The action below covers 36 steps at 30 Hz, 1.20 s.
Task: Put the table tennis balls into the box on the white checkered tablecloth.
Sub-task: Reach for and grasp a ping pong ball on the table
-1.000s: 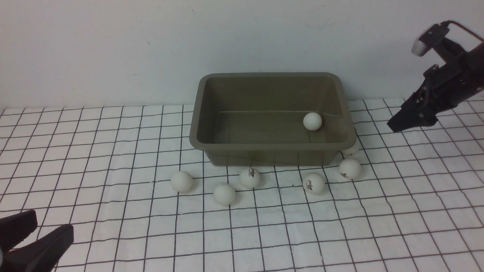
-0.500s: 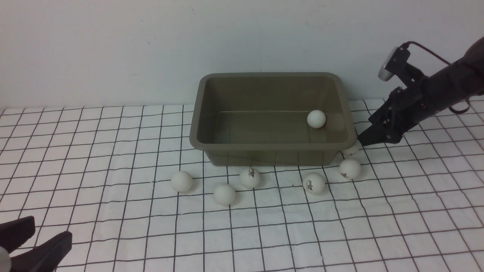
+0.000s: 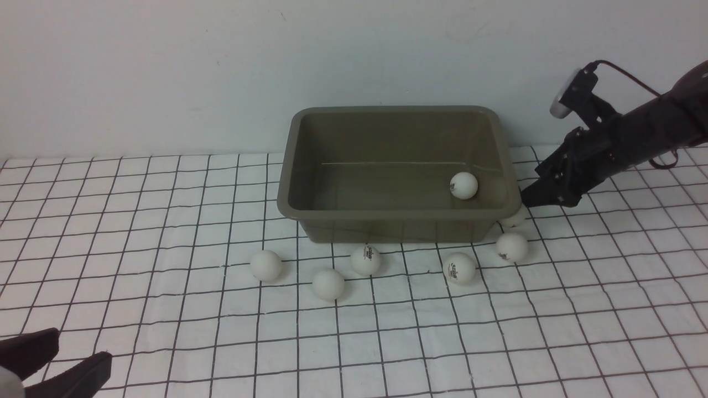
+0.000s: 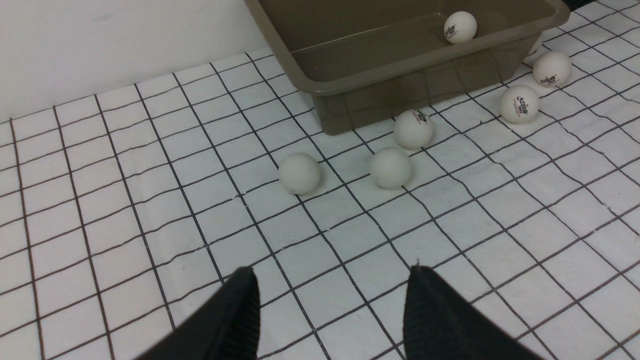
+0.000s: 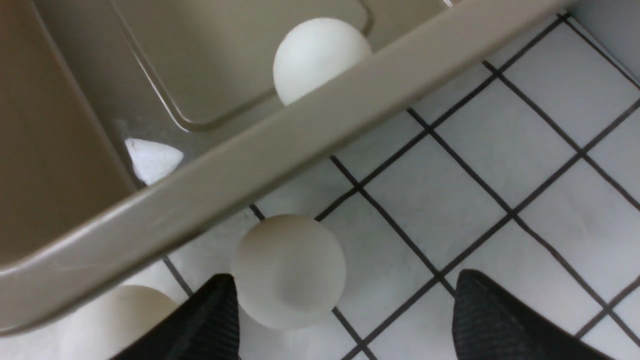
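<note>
Right now my right claw (image 5: 342, 282) gapes wide, gripping nothing, astride 1 table tennis ball (image 5: 288, 270) on the white checkered tablecloth (image 3: 166, 221) at the 4 o'clock corner of the box (image 3: 398, 216), while another ball (image 3: 463, 185) lies inside and my left claw (image 4: 332, 280) stands open, empty.

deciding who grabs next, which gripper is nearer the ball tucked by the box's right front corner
Right. The right gripper is poised just over that ball, jaws open; the left gripper sits far off at the tablecloth's near left.
</note>
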Each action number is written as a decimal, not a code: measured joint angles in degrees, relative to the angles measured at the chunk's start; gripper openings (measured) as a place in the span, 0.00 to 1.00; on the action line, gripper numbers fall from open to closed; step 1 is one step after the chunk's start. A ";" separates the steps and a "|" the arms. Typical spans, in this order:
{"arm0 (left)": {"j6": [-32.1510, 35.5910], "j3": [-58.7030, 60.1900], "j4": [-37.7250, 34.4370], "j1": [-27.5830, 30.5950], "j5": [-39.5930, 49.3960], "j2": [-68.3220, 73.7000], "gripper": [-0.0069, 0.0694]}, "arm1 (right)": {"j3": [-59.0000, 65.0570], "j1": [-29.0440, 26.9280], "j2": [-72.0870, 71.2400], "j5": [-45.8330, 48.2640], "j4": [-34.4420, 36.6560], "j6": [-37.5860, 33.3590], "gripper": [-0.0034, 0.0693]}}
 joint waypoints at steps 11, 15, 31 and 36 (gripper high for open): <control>0.00 0.00 0.00 0.00 0.07 0.00 0.56 | 0.00 1.53 0.00 -0.07 0.00 -0.13 0.76; 0.00 0.00 0.00 0.00 0.72 0.00 0.56 | 0.00 1.64 0.01 -1.17 0.00 -0.21 0.75; -0.08 0.00 0.00 0.00 1.25 0.00 0.56 | 0.04 1.64 3.28 -0.95 2.75 -0.21 0.75; -0.08 0.00 0.00 0.00 1.25 0.00 0.56 | 0.04 1.64 4.83 -0.89 3.22 -0.21 0.75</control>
